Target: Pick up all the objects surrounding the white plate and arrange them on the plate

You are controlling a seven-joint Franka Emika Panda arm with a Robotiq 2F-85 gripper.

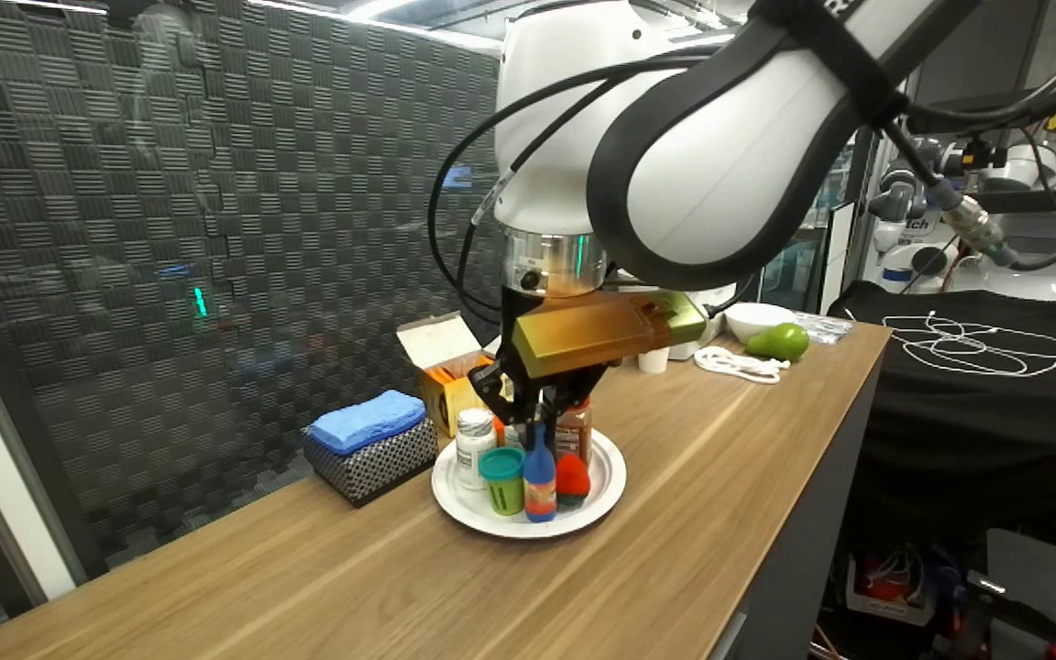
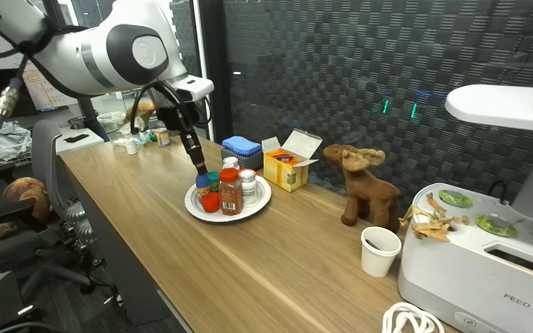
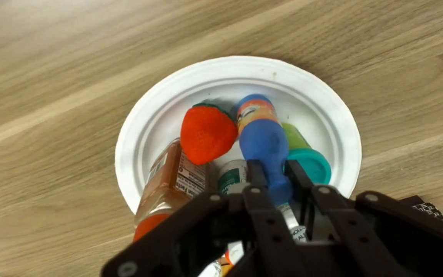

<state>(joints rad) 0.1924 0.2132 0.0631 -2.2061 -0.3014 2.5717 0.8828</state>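
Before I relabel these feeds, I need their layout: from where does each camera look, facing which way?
Wrist view: on the wrist, facing down at the white plate; only the gripper shows, closed on the blue bottle.
Exterior view: above the counter, facing along it toward the white bowl; arm and gripper show.
Exterior view: nearer the toy moose, facing roughly the opposite way toward the white plate; arm and gripper show.
Both exterior views share the yellow carton and blue bottle.

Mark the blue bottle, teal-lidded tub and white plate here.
Blue bottle [image 3: 264,141]: wrist view, its shoulder.
Teal-lidded tub [image 1: 506,495]: in an exterior view, its green body.
White plate [image 3: 240,68]: wrist view, bare rim.
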